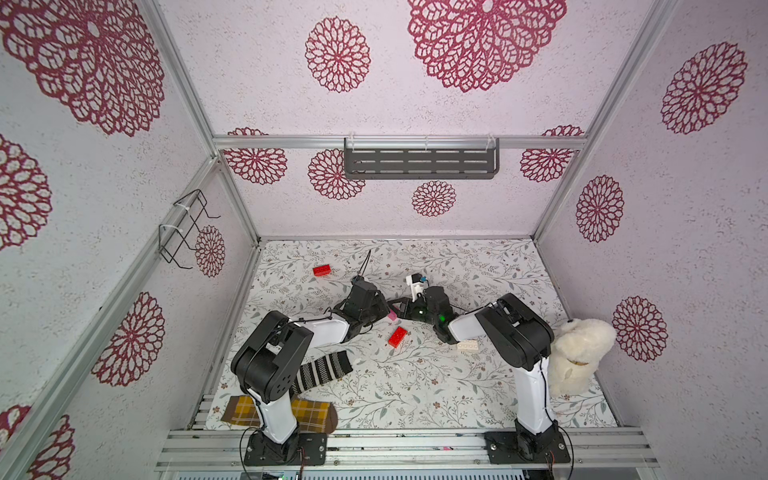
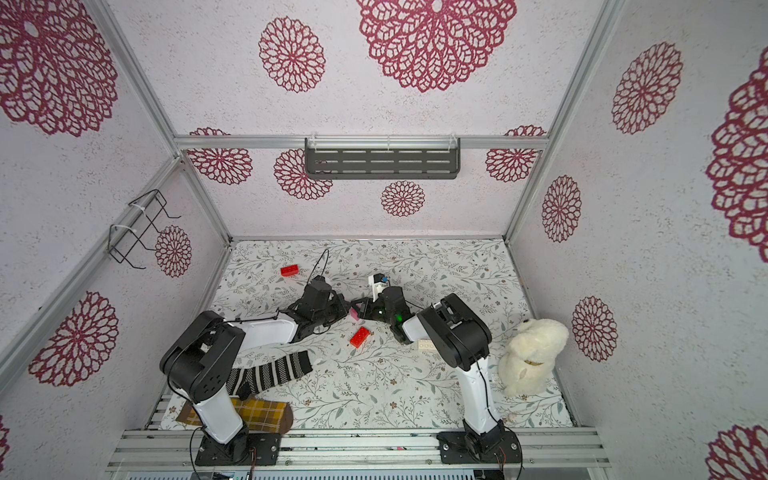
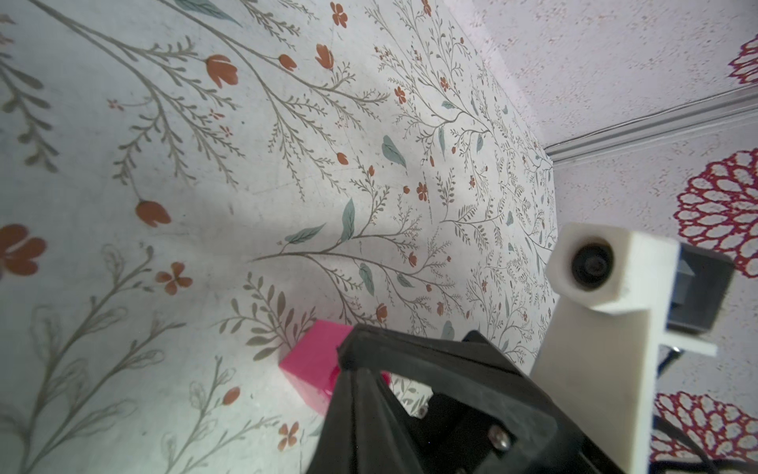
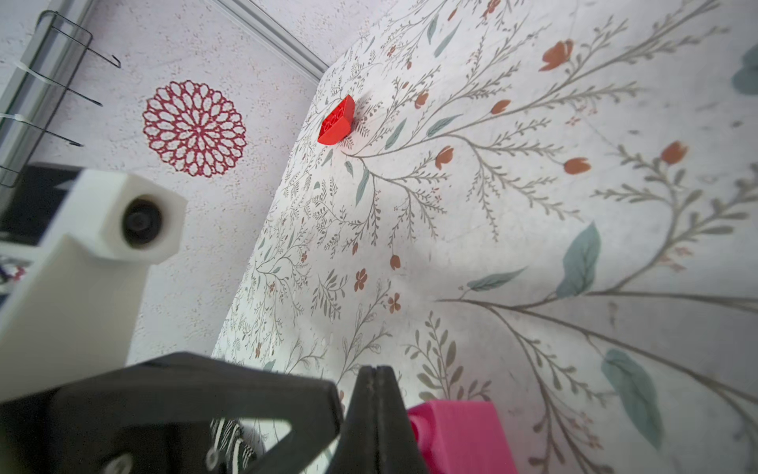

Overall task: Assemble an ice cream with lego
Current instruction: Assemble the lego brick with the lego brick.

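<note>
Floral-patterned bench (image 1: pixel 415 376), filling the floor of the enclosure. Over it the left arm (image 1: pixel 272 353) and right arm (image 1: pixel 517 332), both folded low and reaching inward to meet near mid-bench. Cream plush bear (image 1: pixel 582 353), upright at the right edge, just beside the right arm. Black-and-white striped sock (image 1: pixel 324 369) flat near the base of the left arm and partly hidden behind it. Yellow plaid sock (image 1: pixel 311 411) nearer the front edge, likewise partly covered.

Then the left gripper (image 3: pixel 355 385), clenched, fingers pressed together with nothing between them. Likewise the right gripper (image 4: pixel 373 381), clenched and empty, the seam between its fingers plainly closed. Tips of both almost nose to nose, with the pink brick (image 4: pixel 459 435) on the bench where they meet, right against the side of each and grasped by neither.

Rest of the lego loose, each piece lying singly:
- one red brick (image 1: pixel 397 336) just in front of the grippers, studs up
- second red brick (image 1: pixel 322 270) far back on the left
- white brick (image 1: pixel 468 345) half tucked under the right arm
</note>
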You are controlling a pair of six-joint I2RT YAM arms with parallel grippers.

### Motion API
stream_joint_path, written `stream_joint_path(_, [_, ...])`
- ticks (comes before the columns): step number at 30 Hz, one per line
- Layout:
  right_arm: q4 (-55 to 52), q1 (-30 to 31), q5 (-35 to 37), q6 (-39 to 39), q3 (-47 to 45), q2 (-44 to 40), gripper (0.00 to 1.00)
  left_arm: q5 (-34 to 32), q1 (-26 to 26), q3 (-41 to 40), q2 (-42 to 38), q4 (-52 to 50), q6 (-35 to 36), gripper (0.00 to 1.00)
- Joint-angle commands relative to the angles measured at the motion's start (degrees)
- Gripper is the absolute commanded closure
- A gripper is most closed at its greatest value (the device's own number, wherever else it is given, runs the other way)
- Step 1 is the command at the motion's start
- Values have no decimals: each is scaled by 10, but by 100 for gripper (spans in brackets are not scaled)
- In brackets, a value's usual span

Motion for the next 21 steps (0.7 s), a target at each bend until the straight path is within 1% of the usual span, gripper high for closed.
stream_joint_path(1, [-161,13,47,-21,-16,37,100,-12,-11,8,-22,-32,18,100])
stream_joint_path(5, [-160,9,39,-24,-9,38,100,4,-5,1,-10,-16,3,100])
stream_joint_path(8, [-168,9,32,-32,-1,23,100,4,6,-18,-26,2,-5,100])
stream_joint_path(11, [-170,9,25,-34,8,0,100,1,12,-17,-44,-14,8,100])
stream_joint_path(17, [-179,9,13,-33,50,-47,100,14,15,-3,-50,-37,28,100])
stream_joint_path(21, [-185,9,-2,-25,82,-55,100,12,18,10,-51,-64,49,100])
